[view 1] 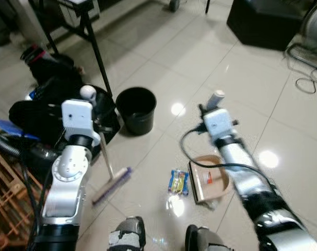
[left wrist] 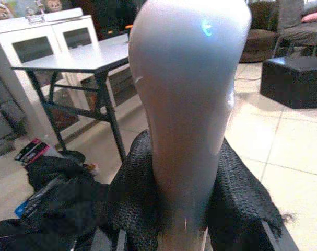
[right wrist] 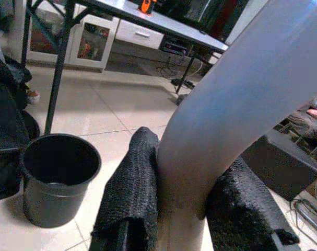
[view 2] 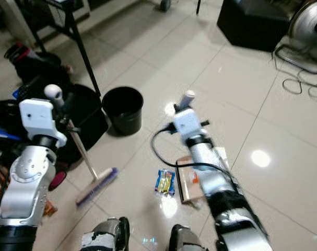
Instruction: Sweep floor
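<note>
- The left tool [left wrist: 184,209] is pinching the grey top of the broom [view 1: 107,157]; in the left wrist view the black fingers [left wrist: 134,198] press on both sides of the handle.
- The broom slants down from that grip to its purple-bristled head, which rests on the tiled floor [view 1: 163,63] in front of the robot's left foot [view 1: 128,236].
- The right tool [right wrist: 184,209] is pinching the grey handle of the dustpan [view 1: 206,180]; its fingers [right wrist: 132,193] sit tight against the handle.
- The dustpan's brown tray lies on the floor under the right arm, near the right foot [view 1: 200,239].
- A small yellow and blue wrapper [view 1: 178,182] lies on the floor just beside the dustpan, between it and the broom head.
- A black bucket [view 1: 136,110] stands upright beyond the broom, near the leg of a tabletop [left wrist: 90,55].
- Black bags [view 1: 43,104] are heaped on the robot's left.
- A black cable [view 1: 188,149] loops from the right wrist.
</note>
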Robot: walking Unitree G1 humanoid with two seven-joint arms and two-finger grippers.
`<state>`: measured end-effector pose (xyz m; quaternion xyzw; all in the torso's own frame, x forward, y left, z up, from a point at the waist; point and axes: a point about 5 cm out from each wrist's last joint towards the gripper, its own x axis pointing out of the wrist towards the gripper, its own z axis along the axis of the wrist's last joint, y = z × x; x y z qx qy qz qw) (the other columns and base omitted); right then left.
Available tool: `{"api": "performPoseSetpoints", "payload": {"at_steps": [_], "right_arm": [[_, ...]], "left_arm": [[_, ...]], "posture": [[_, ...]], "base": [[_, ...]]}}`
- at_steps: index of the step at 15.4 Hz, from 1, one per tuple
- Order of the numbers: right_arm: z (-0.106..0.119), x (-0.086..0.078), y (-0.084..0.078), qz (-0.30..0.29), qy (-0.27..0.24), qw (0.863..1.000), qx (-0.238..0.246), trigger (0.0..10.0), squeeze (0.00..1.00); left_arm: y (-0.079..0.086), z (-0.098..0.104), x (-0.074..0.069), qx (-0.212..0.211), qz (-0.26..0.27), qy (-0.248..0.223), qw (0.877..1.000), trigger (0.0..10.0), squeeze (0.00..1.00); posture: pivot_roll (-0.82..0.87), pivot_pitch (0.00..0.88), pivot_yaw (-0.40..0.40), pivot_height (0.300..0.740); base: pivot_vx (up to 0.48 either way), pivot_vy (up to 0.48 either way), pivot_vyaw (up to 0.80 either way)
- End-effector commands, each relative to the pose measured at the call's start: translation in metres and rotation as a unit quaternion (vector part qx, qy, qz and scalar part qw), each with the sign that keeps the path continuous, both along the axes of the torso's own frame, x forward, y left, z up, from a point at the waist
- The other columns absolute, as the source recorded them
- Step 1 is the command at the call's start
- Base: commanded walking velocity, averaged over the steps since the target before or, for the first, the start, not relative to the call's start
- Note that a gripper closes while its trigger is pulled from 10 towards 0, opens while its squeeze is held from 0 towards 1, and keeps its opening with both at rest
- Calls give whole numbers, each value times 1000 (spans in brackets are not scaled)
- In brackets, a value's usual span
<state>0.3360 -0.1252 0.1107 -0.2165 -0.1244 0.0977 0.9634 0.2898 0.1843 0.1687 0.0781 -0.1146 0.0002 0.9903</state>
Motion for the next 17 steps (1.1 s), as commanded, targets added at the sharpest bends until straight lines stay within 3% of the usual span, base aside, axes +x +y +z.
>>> {"api": "performPoseSetpoints", "payload": {"at_steps": [1, 3, 4, 12, 15, 17], "right_arm": [[6, 3, 3, 1, -23, 1000, -12, 10000, 0], [-1, 2, 24, 12, -21, 999, -43, 10000, 0], [-1, 2, 26, 13, -21, 999, -46, 10000, 0], [-13, -13, 45, -9, 5, 997, 75, 10000, 0], [-11, -16, 51, -5, 4, 995, 97, 10000, 0], [-13, -16, 51, -13, 14, 995, 102, 10000, 0]], "left_arm": [[4, 10, -5, 10, 7, -26, 1000, 10000, 0], [7, 6, -3, 12, 15, -20, 1000, 10000, 0], [7, 6, -3, 12, 15, -20, 1000, 10000, 0], [-2, -18, 30, -51, 77, -16, 996, 10000, 0], [-15, -19, 46, -94, 86, -21, 992, 10000, 0], [-31, -17, 52, -152, 90, -16, 984, 10000, 0]], "posture": [[272, 291, 23, 740], [261, 303, 21, 740], [261, 303, 21, 740], [145, 305, 4, 740], [114, 296, -4, 740], [114, 294, -10, 740]], "base": [[0, 0, 0], [0, 0, 0], [0, 0, 0], [0, 0, 0], [0, 0, 0], [0, 0, 0]]}}
